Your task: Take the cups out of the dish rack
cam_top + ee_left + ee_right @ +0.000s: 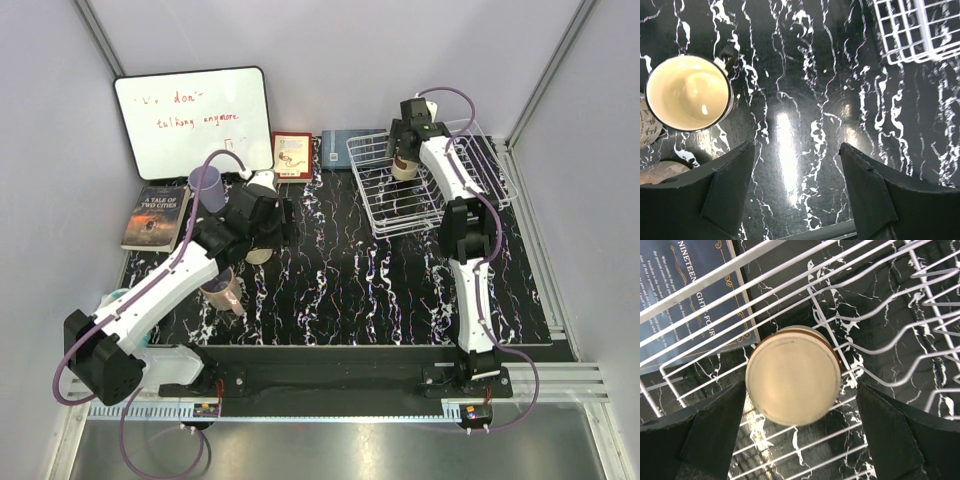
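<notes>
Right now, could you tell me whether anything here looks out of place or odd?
Nothing looks spilled or broken. The white wire dish rack sits skewed against the edges of the table. The cream cup in it stands base-up, between the fingers of the open right gripper.

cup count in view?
5: lavender cup by the book, cream-lined mug, speckled grey cup and pink tumbler by the left claw, cream cup inverted in the dish rack below the right claw. More may be hidden.
</notes>
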`<action>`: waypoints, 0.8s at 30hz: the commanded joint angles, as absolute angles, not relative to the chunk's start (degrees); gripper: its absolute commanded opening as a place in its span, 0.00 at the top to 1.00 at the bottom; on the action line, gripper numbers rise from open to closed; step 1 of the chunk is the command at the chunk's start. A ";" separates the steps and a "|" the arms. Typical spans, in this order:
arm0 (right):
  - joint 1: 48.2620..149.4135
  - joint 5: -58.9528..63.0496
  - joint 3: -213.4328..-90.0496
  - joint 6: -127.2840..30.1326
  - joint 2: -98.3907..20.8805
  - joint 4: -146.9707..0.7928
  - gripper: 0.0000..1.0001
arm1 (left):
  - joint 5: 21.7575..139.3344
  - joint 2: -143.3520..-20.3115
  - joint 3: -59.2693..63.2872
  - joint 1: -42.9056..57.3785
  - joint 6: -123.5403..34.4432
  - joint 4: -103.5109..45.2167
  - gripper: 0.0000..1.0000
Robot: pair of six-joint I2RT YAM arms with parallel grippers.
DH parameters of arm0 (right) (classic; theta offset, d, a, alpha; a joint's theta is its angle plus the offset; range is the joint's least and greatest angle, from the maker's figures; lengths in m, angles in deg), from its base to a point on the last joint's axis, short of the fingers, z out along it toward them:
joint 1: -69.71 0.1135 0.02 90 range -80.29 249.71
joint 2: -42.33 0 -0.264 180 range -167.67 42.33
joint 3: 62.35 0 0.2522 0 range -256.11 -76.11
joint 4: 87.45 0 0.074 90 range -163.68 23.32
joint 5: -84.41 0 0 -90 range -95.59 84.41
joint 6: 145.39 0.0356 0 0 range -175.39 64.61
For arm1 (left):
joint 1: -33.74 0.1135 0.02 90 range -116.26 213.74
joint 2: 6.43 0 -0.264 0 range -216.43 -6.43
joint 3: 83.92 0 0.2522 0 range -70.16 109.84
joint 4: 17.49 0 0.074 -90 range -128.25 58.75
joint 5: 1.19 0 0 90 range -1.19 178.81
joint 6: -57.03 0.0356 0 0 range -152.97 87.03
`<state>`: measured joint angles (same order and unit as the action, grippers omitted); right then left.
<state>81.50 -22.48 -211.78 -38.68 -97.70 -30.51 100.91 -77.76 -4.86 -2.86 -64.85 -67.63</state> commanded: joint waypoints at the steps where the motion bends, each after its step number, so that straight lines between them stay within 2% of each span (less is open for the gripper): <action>1: 81.75 -21.41 -215.42 -38.60 -100.75 -30.62 0.02 | 100.06 -76.13 -6.70 -2.91 -63.82 -65.53 0.27; 7: 80.87 -20.10 -215.06 -37.02 -102.95 -31.06 0.07 | 100.94 -73.84 -9.78 -2.91 -63.82 -65.18 0.27; 10: 80.79 -19.04 -215.15 -37.72 -103.05 -31.76 0.24 | 101.20 -73.40 -9.87 -2.91 -63.47 -65.18 0.27; 11: 80.87 -19.13 -215.06 -37.72 -102.96 -31.67 0.38 | 101.29 -73.31 -9.95 -2.91 -63.29 -65.09 0.27; 14: 80.87 -18.60 -214.36 -37.72 -101.73 -31.67 0.58 | 101.20 -73.31 -10.30 -3.00 -63.29 -65.09 0.27; 15: 80.79 -18.43 -213.75 -37.72 -101.29 -31.67 0.69 | 101.11 -73.40 -10.39 -2.92 -63.47 -65.00 0.27; 22: 81.22 -17.28 -209.36 -37.46 -93.75 -31.85 1.00 | 99.44 -73.93 -10.48 -2.91 -64.61 -63.69 0.28; 24: 81.66 -17.11 -206.82 -37.55 -91.54 -31.94 1.00 | 99.27 -74.19 -10.40 -2.91 -64.96 -63.24 0.28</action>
<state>81.15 -18.39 -209.42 -37.72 -100.76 -31.07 100.58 -74.76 -10.57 -2.86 -64.45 -67.30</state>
